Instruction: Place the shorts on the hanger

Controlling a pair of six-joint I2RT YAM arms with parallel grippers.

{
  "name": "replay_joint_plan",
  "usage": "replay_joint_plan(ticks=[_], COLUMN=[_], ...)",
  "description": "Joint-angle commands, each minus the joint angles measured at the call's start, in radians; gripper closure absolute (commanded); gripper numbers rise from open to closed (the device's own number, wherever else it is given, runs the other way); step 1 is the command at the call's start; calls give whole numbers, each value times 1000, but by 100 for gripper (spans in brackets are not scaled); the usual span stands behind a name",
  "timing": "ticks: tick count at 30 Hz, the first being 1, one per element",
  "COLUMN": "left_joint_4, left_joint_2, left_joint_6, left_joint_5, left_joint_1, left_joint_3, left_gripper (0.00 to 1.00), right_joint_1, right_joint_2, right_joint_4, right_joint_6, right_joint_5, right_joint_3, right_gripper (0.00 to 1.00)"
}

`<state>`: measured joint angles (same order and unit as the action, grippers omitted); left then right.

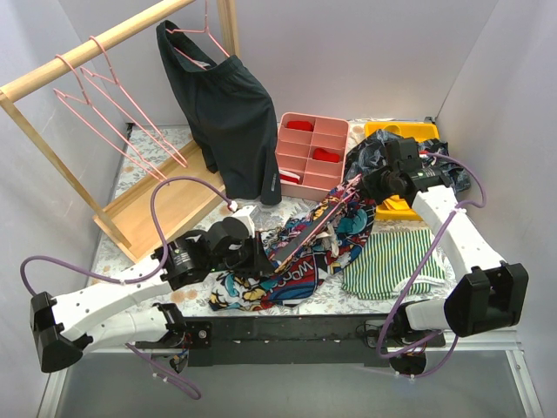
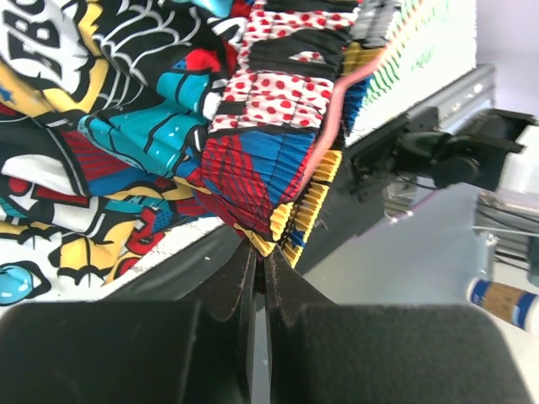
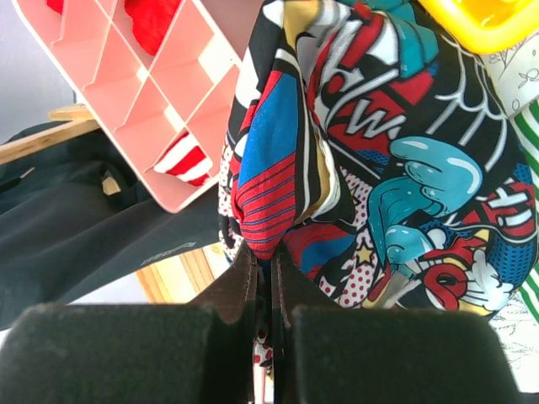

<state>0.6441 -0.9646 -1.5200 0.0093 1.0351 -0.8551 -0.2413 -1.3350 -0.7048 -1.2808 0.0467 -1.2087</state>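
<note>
The comic-print shorts (image 1: 305, 261) are lifted and stretched between both grippers above the table's middle. A thin pink hanger (image 1: 331, 207) runs slanted along their gathered waistband; in the left wrist view it shows as a pink wire (image 2: 335, 109) beside the pleats. My left gripper (image 1: 259, 254) is shut on the waistband's lower left end (image 2: 263, 257). My right gripper (image 1: 370, 185) is shut on a red and blue fold of the shorts (image 3: 271, 252) at the upper right end. The hanger's hook is hidden.
Black shorts (image 1: 231, 113) hang from a pink hanger on the wooden rack (image 1: 87, 54), with several spare pink hangers (image 1: 96, 104) beside them. A pink compartment tray (image 1: 312, 157), a yellow bin (image 1: 400, 132), a dark blue garment (image 1: 374, 152) and a green striped cloth (image 1: 392, 261) lie around.
</note>
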Motion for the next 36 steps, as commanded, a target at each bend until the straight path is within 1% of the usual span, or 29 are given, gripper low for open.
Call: replay_joint_plan(ticks=[1,3,4,6,10,11,12,13,15,19,20,22,23,25,26,27,29,32,35,36], left_joint_4=[39,6,-41,-90,-266,-280,-290,-294,-305,-262,-255,-210,-198,-138,-118,-80,-60,-60,-55,-70], left_joint_2=[37,11,0,-46,-118,-140,-196,-224,-290,-350,-352,-341,-330,-309,-306,-303,-281,-218,-184,-178], left_joint_6=[-26,-35,-48,-60,-91,-80,-72,-63,-13,92,110,176,201,265,288,325,354,415,446,451], left_joint_5=[106,142,153,152,63,49,8,3,-60,-121,-127,-153,-161,-216,-232,-245,-255,-185,-226,-247], left_joint_1=[0,0,0,0,-3,-3,-3,-6,-7,-9,-9,-9,-9,-9,-9,-9,-9,-1,63,106], left_joint_3=[-31,-58,-85,-117,-171,-182,-188,-194,-185,-197,-214,-237,-243,-265,-268,-269,-253,-188,-112,-93], left_gripper=[100,100,100,100,100,100,100,100,100,82,70,62,51,41,34,33,32,36,36,34], right_joint_1=[-18,-52,-61,-76,-92,-92,-92,-92,-90,-90,-90,-89,-89,-87,-87,-85,-89,-84,-82,-82], right_joint_2=[20,22,20,8,7,7,14,16,23,8,2,-9,-16,-21,-29,-33,-49,-64,-73,-75], right_joint_4=[79,83,88,73,51,51,50,50,48,36,36,41,44,62,65,67,65,68,73,76], right_joint_6=[-63,-83,-89,-100,-111,-114,-112,-109,-107,-89,-86,-81,-74,-68,-61,-58,-51,-34,-23,-20], right_joint_5=[134,156,157,160,180,186,193,196,193,165,159,134,124,94,84,67,59,53,39,36], right_joint_3=[8,3,3,-14,-20,-15,-9,0,6,24,31,49,57,69,77,78,77,78,80,80], right_gripper=[99,99,99,99,99,99,99,99,99,99,99,99,99,99,99,99,99,99,99,99])
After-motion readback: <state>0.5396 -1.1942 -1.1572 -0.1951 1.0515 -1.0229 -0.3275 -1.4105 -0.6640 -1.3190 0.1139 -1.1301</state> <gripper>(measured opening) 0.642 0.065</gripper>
